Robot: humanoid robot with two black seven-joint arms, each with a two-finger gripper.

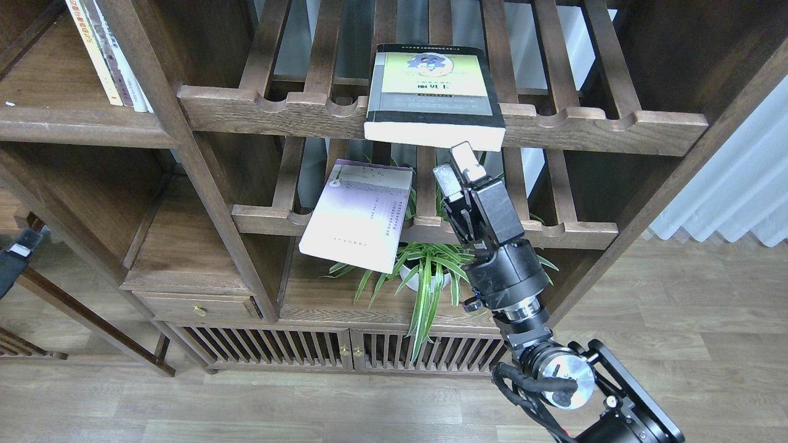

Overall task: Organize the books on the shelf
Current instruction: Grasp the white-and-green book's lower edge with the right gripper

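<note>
The thick yellow-green book (pixel 434 92) lies flat, cover up, on the upper slatted rack (pixel 554 126) at the top centre of the frame. Its pale page block overhangs the scalloped front rail, and its long axis runs front to back along the slats. Below and to the left of it, the thin lavender-white book (pixel 360 214) lies tilted on the lower slatted rack (pixel 258 218), one corner hanging out over the front rail. Neither is yet on the flat brown shelf (pixel 80 117) at the upper left, where a few books (pixel 108 52) already stand upright against the post. I can't make out any book with a red "300" title from here.

The right tool (pixel 458 166) reaches up from the lower right, its fingers a little apart and holding nothing. Its tips are just under the front right corner of the thick book's page block, near it but, as far as I can tell, not touching. That book is up and slightly left of the tool; the lavender one is well to its left and lower. The right arm looks far better placed for either. At the left edge only a dark piece of the left arm (pixel 15 261) shows, the tip of its tool.

A spider plant (pixel 425 274) in a white pot sits in the bay beneath the racks.
</note>
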